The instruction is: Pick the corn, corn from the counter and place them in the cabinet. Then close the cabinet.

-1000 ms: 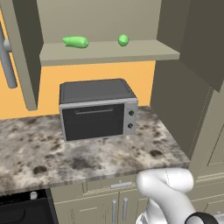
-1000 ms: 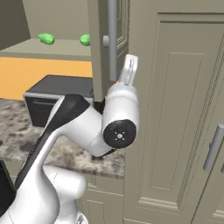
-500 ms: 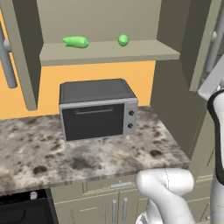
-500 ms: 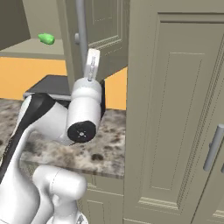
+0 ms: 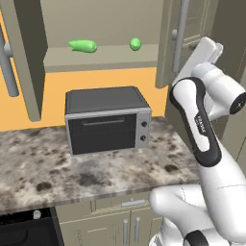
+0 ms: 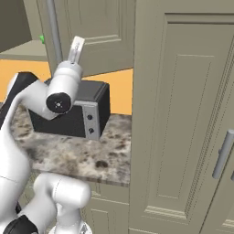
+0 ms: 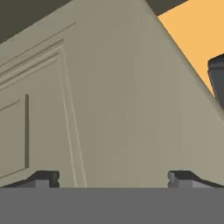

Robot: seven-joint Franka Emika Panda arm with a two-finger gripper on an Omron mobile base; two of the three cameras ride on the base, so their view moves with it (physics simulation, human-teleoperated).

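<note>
A corn cob and a small round green item lie on the open cabinet's shelf [image 5: 101, 56]: the corn [image 5: 82, 45] at the left, the round item [image 5: 135, 44] further right. A sliver of green corn [image 6: 42, 39] shows past the door edge. The cabinet's right door [image 5: 169, 45] stands partly swung in, its grey bar handle [image 5: 181, 23] facing me. My gripper [image 5: 205, 52] is open and empty against that door's outer panel [image 7: 109, 100], also seen from the right [image 6: 76, 48]. The fingertips [image 7: 43, 178] sit close to the door face. The counter [image 5: 96, 168] holds no corn.
A dark toaster oven [image 5: 105, 119] stands on the counter under the shelf. The cabinet's left door [image 5: 24, 57] hangs wide open with its handle [image 5: 7, 62]. A tall beige side unit [image 6: 183, 114] rises at the right. Base cabinets [image 5: 120, 226] sit below the counter.
My arm has swung left, staying against the right door. That door has turned inward toward the cabinet opening. The corn has not moved.
</note>
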